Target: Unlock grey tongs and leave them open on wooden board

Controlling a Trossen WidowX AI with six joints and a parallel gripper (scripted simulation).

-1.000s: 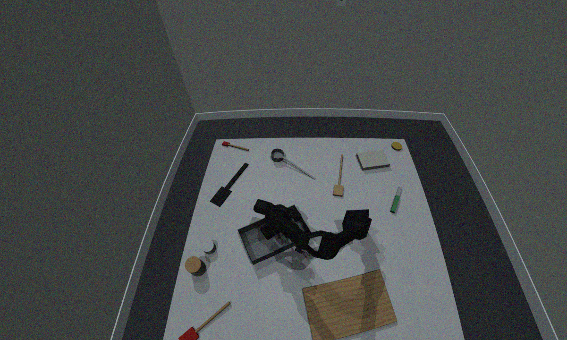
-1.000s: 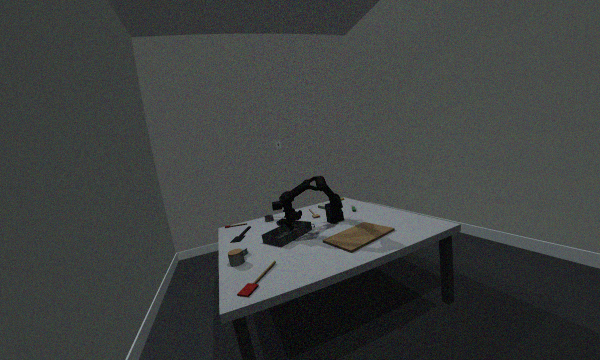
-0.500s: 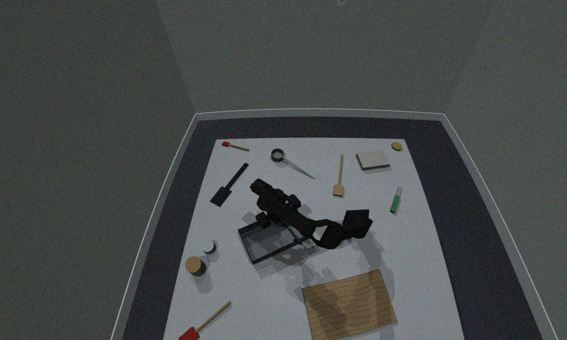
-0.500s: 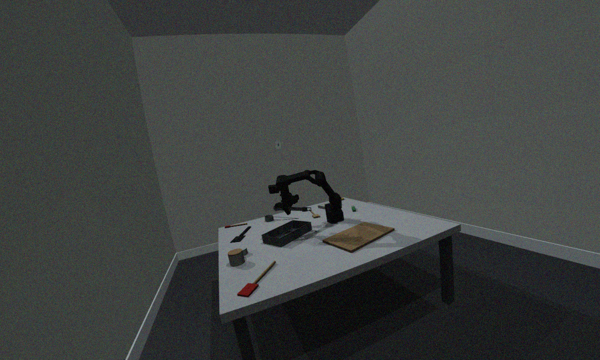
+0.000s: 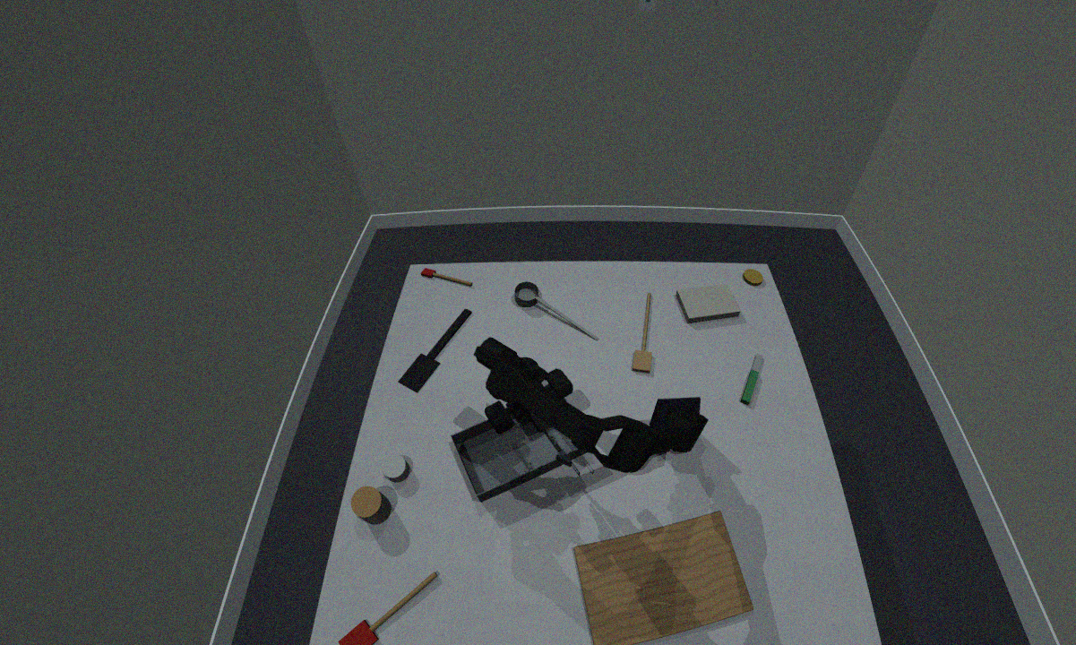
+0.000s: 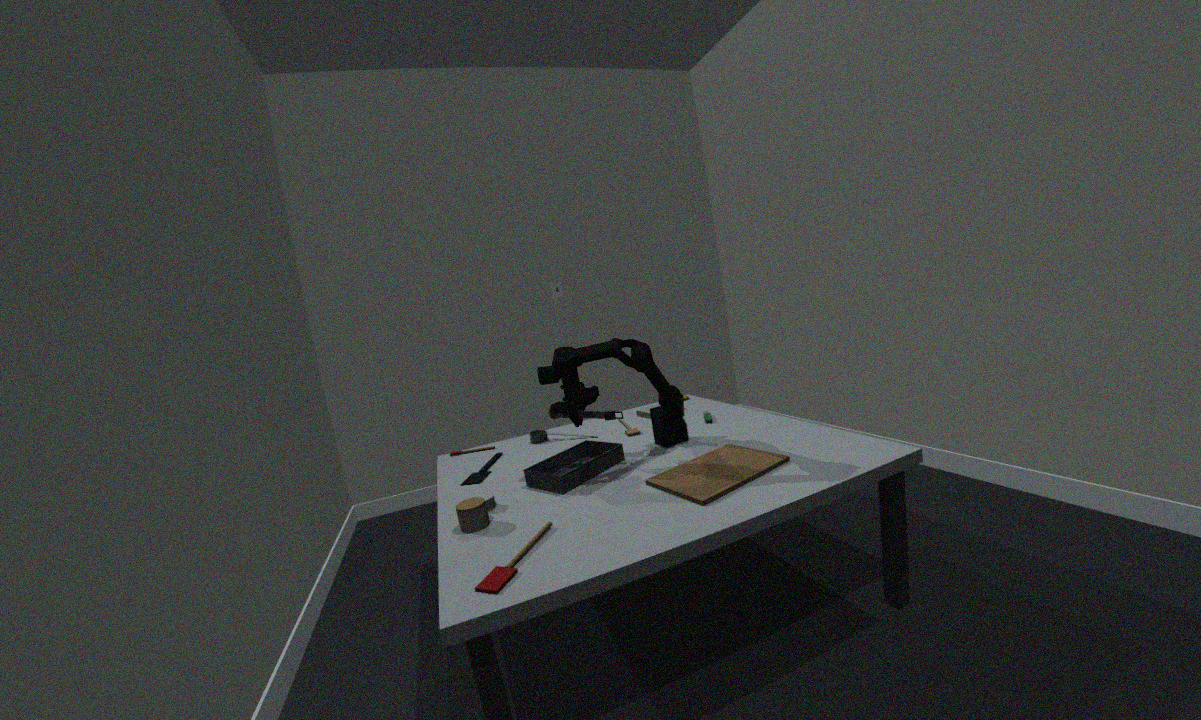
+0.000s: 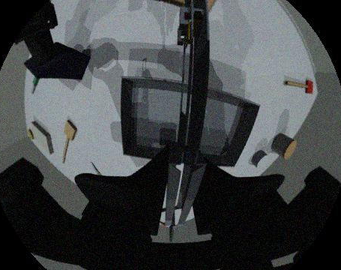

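Note:
My gripper is shut on the grey tongs well away from their hinge end. It holds them lifted above the dark roasting tin. The board lies flat on the table to the right of the tin, with nothing on it. In the top view the arm hides most of the tongs.
Beside the tin stand a cork cylinder and a small white cup. A red spatula lies at the front. A black spatula, ring strainer, wooden spatula, white block and green stick lie behind.

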